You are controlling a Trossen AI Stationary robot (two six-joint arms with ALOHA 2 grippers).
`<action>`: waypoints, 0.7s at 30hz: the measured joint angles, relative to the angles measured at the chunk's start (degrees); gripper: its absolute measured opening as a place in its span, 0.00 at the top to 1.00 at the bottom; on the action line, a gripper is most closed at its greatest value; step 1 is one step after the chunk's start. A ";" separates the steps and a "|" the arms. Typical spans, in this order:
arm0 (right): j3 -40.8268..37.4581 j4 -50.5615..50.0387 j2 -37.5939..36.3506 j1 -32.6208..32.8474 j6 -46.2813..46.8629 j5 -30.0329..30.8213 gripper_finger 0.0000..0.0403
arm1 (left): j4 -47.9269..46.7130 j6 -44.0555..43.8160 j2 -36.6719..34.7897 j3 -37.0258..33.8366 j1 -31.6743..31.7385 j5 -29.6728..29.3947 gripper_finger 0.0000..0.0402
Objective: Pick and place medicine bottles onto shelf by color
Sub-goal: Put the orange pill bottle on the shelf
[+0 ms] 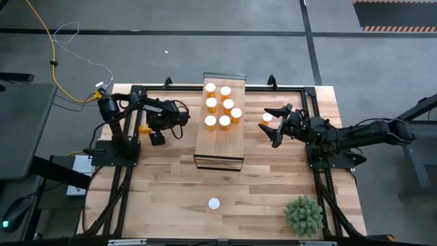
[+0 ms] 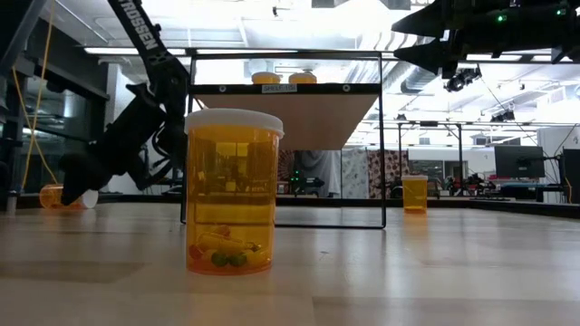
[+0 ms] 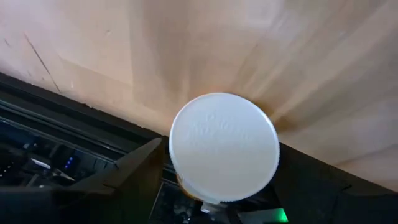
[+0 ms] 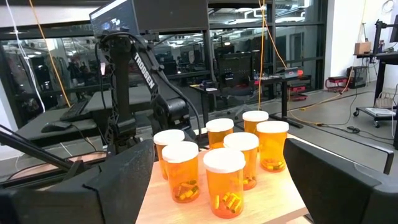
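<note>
Several orange medicine bottles (image 1: 222, 106) with white caps stand on the far half of the light-wood shelf (image 1: 219, 140); the right wrist view shows them too (image 4: 224, 171). One bottle (image 2: 63, 196) lies on its side at the table's left. My left gripper (image 1: 158, 134) is open, slanting down at it, its fingers on either side of the white cap (image 3: 224, 146). Another bottle (image 1: 267, 117) stands right of the shelf, beside my open right gripper (image 1: 276, 127), which hangs above the table. A further bottle (image 2: 233, 190) stands near the front edge.
A small green plant (image 1: 304, 215) stands at the near right corner. The black frame rails (image 1: 116, 184) run along the table's left and right sides. The near half of the shelf board (image 1: 220, 147) is bare wood.
</note>
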 joint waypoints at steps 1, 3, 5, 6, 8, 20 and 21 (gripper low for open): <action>0.00 0.00 0.00 -0.01 0.00 0.01 0.13 | 0.00 0.04 0.11 0.00 0.00 -0.01 0.33; 0.00 0.00 0.00 0.01 0.00 0.02 0.13 | 0.00 0.58 0.36 0.00 0.00 0.01 0.33; 0.00 0.00 0.00 -0.01 0.00 0.00 0.13 | -0.02 1.03 0.31 0.00 -0.13 -0.01 0.33; 0.00 -0.02 0.00 0.01 0.00 0.00 0.13 | -0.06 1.03 0.33 -0.01 -0.17 0.01 0.33; 0.00 -0.01 0.00 -0.01 0.00 0.01 0.13 | -0.26 1.03 0.31 0.00 -0.19 0.00 0.33; 0.00 -0.02 0.00 0.01 0.02 0.01 0.13 | -0.85 1.05 0.31 -0.02 -0.20 0.01 0.44; 0.00 -0.02 0.00 0.01 0.02 0.00 0.13 | -0.85 1.05 0.31 -0.02 -0.20 0.01 0.46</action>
